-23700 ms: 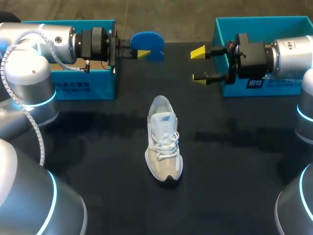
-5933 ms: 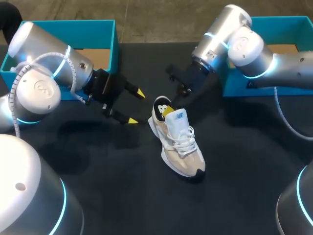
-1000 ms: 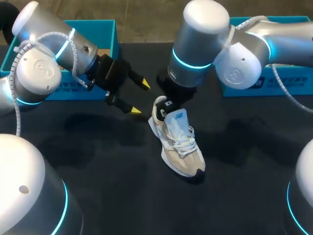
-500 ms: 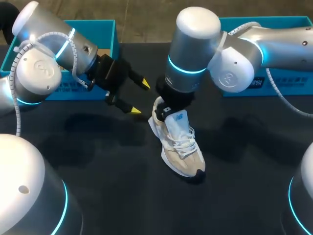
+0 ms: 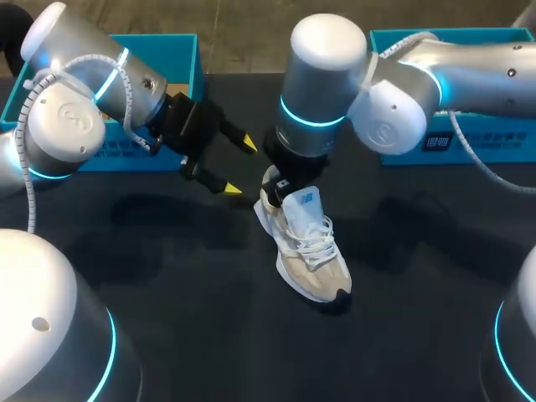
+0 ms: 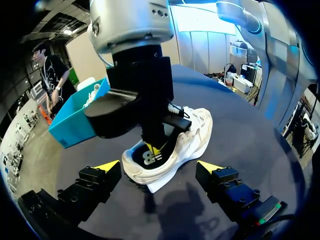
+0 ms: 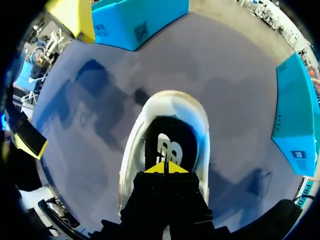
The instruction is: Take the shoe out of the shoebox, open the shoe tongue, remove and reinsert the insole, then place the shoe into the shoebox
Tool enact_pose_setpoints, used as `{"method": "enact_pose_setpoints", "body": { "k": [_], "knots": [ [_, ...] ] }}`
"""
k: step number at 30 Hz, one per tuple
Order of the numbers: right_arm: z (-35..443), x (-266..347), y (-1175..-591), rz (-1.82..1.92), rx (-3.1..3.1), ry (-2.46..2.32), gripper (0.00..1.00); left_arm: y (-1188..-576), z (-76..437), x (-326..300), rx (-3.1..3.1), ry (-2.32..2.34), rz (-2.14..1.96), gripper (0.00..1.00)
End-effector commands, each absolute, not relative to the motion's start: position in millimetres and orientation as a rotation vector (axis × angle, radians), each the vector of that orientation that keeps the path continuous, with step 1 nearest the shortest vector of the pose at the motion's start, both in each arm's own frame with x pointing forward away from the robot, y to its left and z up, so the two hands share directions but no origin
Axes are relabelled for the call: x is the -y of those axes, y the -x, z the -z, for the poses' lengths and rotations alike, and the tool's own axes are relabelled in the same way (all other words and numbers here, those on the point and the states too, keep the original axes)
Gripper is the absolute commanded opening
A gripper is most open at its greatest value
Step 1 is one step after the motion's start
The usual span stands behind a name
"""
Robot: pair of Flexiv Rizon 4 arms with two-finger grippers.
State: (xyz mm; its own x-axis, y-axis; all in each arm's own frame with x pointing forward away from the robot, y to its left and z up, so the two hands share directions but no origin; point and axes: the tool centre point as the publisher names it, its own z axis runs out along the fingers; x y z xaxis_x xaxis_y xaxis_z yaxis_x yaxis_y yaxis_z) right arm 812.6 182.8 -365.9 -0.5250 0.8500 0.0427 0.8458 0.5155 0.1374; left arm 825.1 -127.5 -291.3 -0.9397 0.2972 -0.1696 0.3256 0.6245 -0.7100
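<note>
A white and beige shoe (image 5: 306, 249) lies on the black table, toe toward me and tongue raised. Its black insole (image 7: 168, 141) with a white logo shows inside the heel opening. My right gripper (image 5: 281, 185) points down into that opening. In the right wrist view the right gripper (image 7: 166, 169) has its yellow tips pressed together just over the insole, with nothing seen between them. My left gripper (image 5: 240, 167) hangs open left of the heel, apart from the shoe. In the left wrist view the left gripper (image 6: 159, 167) frames the shoe (image 6: 187, 134) and the right gripper (image 6: 156, 148).
A teal shoebox (image 5: 186, 55) stands at the back left behind my left arm. A second teal box (image 5: 387, 48) stands at the back right behind my right arm. Bare black tabletop (image 5: 193, 285) lies in front of the shoe and to both sides.
My right arm has come down to the shoe's heel, its gripper now shut in the opening. The left arm has come down and opened its gripper, and the shoe has turned a little.
</note>
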Motion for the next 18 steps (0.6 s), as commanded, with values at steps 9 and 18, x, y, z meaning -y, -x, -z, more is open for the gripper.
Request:
{"method": "enact_pose_setpoints", "body": {
  "k": [9, 18],
  "knots": [
    [391, -190, -826, -0.193, -2.713, -1.511, 0.00, -825, 291, 128, -2.801, -0.538, 1.231, 1.00],
    [367, -183, -825, -0.229, -2.655, -1.511, 0.00, -825, 291, 128, -2.801, -0.538, 1.231, 1.00]
  ]
}}
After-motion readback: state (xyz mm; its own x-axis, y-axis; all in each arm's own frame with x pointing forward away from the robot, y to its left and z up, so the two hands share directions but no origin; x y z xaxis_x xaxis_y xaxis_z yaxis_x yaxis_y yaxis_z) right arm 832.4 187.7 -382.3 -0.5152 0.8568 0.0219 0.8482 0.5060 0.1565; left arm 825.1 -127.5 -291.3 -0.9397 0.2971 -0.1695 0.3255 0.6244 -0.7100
